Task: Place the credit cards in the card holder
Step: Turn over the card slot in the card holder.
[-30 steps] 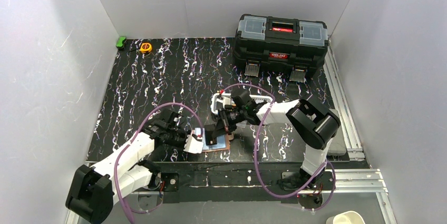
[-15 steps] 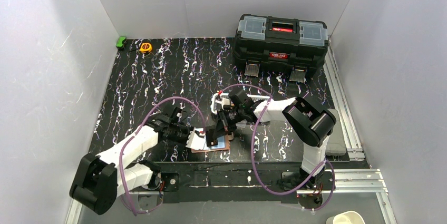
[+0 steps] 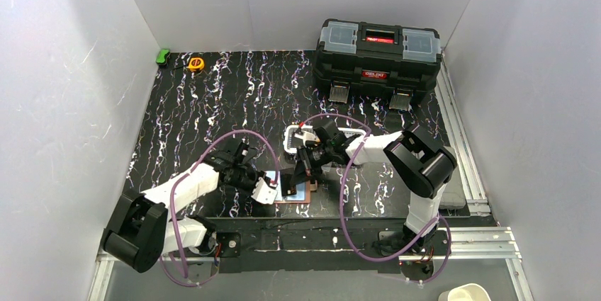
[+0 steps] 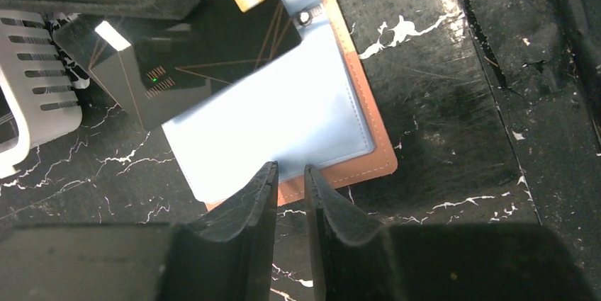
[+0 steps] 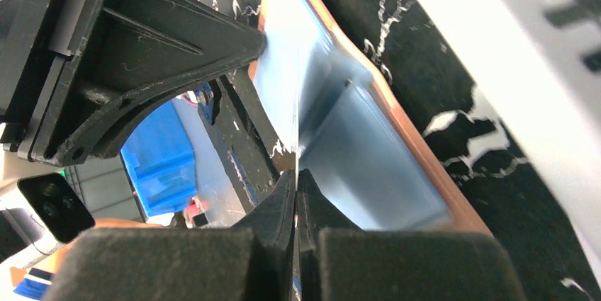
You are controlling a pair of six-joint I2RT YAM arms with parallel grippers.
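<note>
Marbled tabletop (image 3: 212, 103) — card holder (image 4: 368, 166) open flat, lengthwise toward left gripper (image 4: 290, 173)

The glossy black plastic credit card (image 4: 188, 39), held by the right gripper just beyond the left gripper's (image 4: 290, 195) jaw tips, carries copper-coloured letters "VIP" along its far edge, partly cut off by the dark body above it. The black plastic toolbox (image 3: 378, 51) bears a small red label with white lettering too small to read.

The card holder (image 4: 368, 131) lay open and flat, pale blue inside with a salmon rim. A black card (image 4: 212, 39) was held by the right gripper, tilted over its upper part.
</note>
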